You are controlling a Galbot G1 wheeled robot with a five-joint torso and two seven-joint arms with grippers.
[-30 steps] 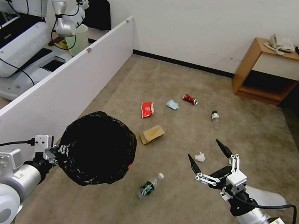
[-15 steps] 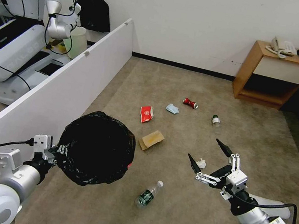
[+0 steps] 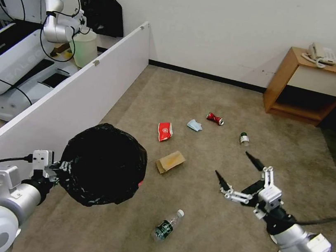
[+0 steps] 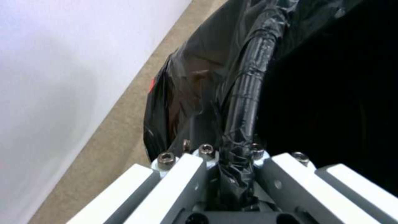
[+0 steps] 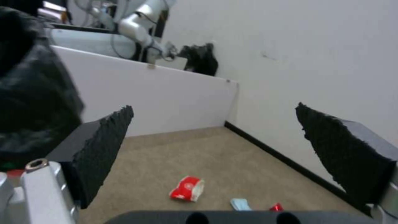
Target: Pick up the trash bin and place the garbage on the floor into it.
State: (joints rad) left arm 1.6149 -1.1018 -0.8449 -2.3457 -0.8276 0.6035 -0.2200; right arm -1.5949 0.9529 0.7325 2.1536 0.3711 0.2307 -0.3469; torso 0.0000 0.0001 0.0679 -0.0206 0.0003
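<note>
Two grippers: left gripper [image 3: 60, 167] clamps the bag-lined rim of the light, stiff trash bin [image 3: 103, 165] beside the white partition [image 3: 76, 96]; right gripper [image 3: 240, 172] hovers wide-open above the carpet [image 3: 202, 239].

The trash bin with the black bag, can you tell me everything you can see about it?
The trash bin is small and round, lined with a crinkly, shiny black plastic bag that covers nearly all of it. A little red peeks out at its side. Its mouth is dark and faces up toward the head camera. It is held up off the floor, beside the white partition. The left gripper holds it, its fingers shut on the bag-wrapped rim.
</note>
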